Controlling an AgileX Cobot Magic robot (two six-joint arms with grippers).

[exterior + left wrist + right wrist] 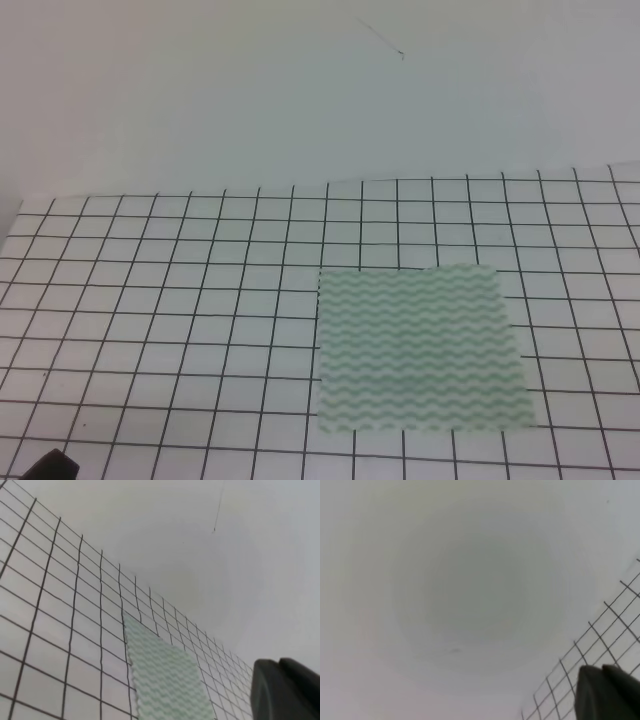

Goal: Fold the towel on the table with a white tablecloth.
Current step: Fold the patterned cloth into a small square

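Plain pale wall backs the bench, draped in a white black-gridded tablecloth. Right of centre lies the thin mint-and-white wavy-striped rectangular towel, flat, unfolded, edges reachable. Both jaws' state: cannot tell.

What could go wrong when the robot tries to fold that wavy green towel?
1. The towel lies flat and thin on the tablecloth, so the fingers might pinch the tablecloth too and drag it up.
2. The towel sits right of the middle, so the left arm has the longer reach and the fold may end up crooked.
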